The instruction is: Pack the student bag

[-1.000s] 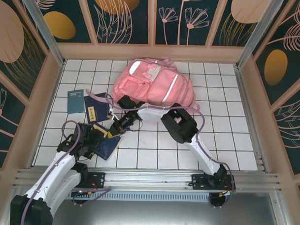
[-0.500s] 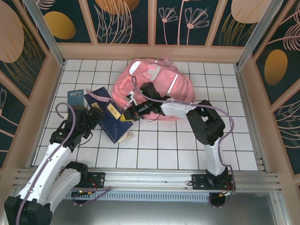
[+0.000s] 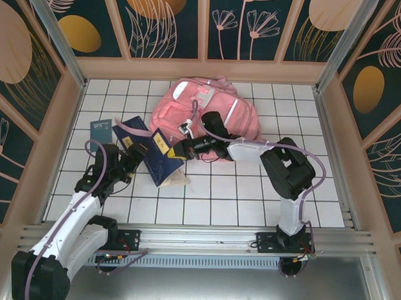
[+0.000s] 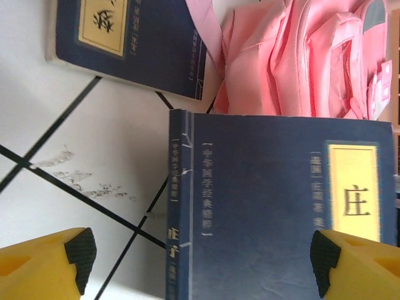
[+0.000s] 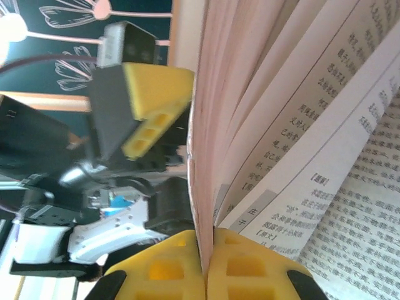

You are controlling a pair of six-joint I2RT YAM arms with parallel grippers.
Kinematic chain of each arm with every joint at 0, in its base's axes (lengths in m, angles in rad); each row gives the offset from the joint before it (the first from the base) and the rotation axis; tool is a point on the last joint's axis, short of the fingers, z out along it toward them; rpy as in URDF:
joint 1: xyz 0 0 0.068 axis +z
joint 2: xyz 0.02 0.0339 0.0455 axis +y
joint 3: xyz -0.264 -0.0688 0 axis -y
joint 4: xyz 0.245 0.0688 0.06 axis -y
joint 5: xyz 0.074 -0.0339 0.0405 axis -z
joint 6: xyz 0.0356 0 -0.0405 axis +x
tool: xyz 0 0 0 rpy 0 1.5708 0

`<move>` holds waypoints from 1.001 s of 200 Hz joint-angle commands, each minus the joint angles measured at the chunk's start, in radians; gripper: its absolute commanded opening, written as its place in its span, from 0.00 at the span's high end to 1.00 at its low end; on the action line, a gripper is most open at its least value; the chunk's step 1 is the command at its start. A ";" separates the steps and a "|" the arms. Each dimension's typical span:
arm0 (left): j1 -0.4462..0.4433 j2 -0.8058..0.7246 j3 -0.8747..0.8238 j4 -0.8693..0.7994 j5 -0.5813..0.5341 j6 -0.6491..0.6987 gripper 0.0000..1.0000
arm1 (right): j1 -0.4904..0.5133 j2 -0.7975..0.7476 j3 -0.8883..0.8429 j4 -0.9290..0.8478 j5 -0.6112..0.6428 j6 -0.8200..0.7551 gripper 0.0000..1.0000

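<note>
One book [image 3: 160,163] has been lifted off the table within the last second. Before, it lay low on the table [image 3: 252,191] close to the left gripper, and the right gripper was just reaching it. Now the right gripper [image 3: 178,150] is clamped tight on a thin part of the book, the cover or a few leaves, and has carried it up and toward the bag. The other pages fan out loose beside this gripper. The left gripper [image 3: 133,155] has moved up and forward and stands wide apart, holding nothing. The book's dark cover with the yellow label hangs right in front of it, and it seems not to touch. The bag [image 3: 208,111] lies on the table just beyond the right gripper, very close behind its wrist. A second book [image 4: 131,37] lies flat farther ahead of the left gripper, near the bag. For the task this probably means the hand-over to the left gripper is still to come and the book is on its way in, but not yet packed. The hold on so few leaves looks weak, and whether the bag's mouth is open cannot be told.
</note>
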 commanded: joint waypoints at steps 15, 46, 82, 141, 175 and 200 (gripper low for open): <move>-0.003 -0.026 -0.003 0.171 0.042 -0.046 0.11 | -0.021 -0.100 -0.056 0.293 -0.036 0.184 1.00; -0.002 -0.024 -0.027 0.306 0.077 -0.097 0.11 | -0.022 -0.136 -0.072 0.419 -0.028 0.288 1.00; -0.003 -0.034 -0.043 0.537 0.109 -0.141 0.15 | -0.015 -0.186 -0.075 0.463 -0.006 0.330 1.00; -0.004 -0.048 -0.092 0.765 0.123 -0.206 0.48 | 0.003 -0.240 -0.082 0.511 0.026 0.374 1.00; -0.003 -0.044 -0.092 0.821 0.150 -0.210 0.65 | 0.011 -0.239 -0.084 0.513 0.030 0.371 1.00; -0.003 -0.054 -0.085 0.834 0.157 -0.203 0.78 | 0.009 -0.236 -0.088 0.451 0.039 0.327 1.00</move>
